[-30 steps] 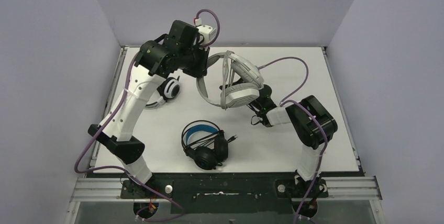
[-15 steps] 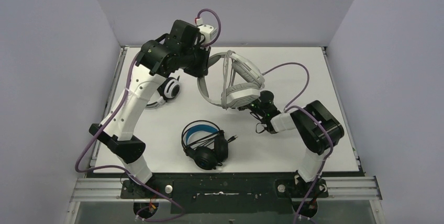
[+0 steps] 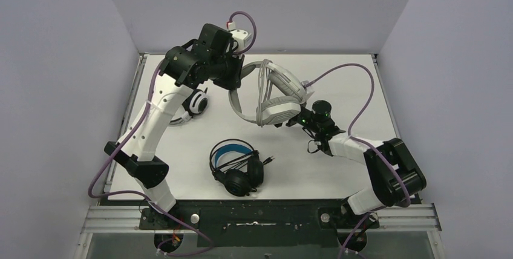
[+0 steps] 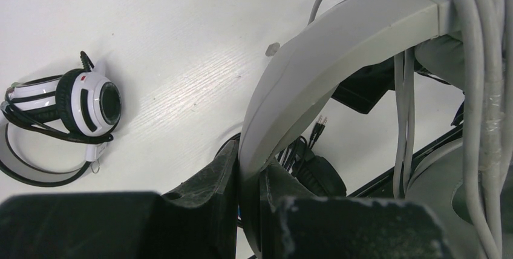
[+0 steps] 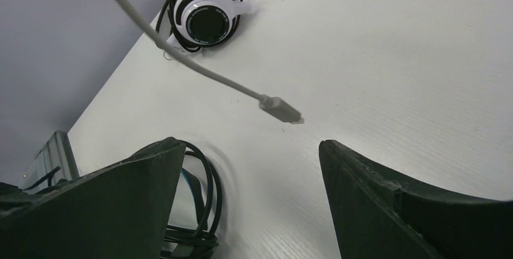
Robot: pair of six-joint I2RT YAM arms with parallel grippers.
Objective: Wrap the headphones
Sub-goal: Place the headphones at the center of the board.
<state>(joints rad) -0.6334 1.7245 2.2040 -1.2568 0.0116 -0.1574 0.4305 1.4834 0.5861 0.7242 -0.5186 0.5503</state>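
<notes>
Gripping grey headset (image 4: 339, 47) by the band with left end effector (image 4: 248, 210). Spread wide and empty at right end effector (image 5: 251, 174), plug (image 5: 280, 109) dangling just ahead.

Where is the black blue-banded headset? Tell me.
Top view: the black headset lies at the table's near middle, in front of the grey headset held in the air.

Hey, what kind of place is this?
Probably a robotics test booth: a white tabletop boxed in by plain grey wall panels, two white-and-black robot arms bolted to an aluminium rail, one holding a pale grey wired headset.
</notes>
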